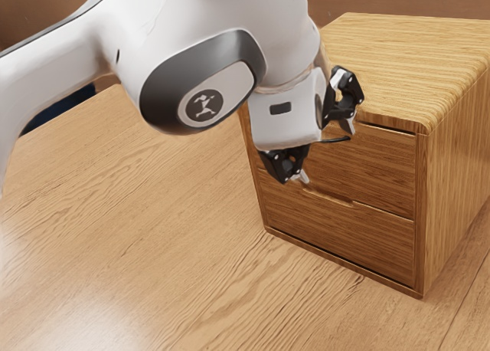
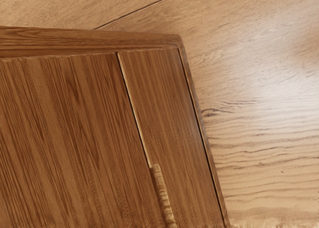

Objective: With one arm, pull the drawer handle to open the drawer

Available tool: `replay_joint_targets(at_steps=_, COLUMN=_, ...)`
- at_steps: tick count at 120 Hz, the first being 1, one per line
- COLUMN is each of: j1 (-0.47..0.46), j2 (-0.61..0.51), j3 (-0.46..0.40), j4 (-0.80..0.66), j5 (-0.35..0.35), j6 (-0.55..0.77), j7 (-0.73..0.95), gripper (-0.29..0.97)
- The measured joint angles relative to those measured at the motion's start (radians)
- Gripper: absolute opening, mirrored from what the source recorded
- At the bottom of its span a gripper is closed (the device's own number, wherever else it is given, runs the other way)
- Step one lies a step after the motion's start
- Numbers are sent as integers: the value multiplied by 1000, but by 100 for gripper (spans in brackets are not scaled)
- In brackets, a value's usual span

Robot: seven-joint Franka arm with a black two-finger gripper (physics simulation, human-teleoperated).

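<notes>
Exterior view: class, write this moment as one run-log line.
gripper open, at drawer front | drawer shut | handle not gripped

The cabinet (image 1: pixel 413 60) is honey-brown wood with fine straight stripes. The tabletop (image 1: pixel 153 251) is paler oak with wavy grain. The arm (image 1: pixel 69 52) is white with grey caps, its fingers (image 1: pixel 287 167) black.

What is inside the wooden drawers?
The insides are hidden: both drawer fronts of the light wooden cabinet look shut. Only the grained fronts and a small wooden handle on the lower one show.
</notes>
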Motion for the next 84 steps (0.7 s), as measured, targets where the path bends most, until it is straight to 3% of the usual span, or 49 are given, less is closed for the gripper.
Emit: replay_joint_targets(at_steps=84, j1=21, j2=-3, j3=51, j4=-27, j5=1, j6=16, j7=-12, gripper=66)
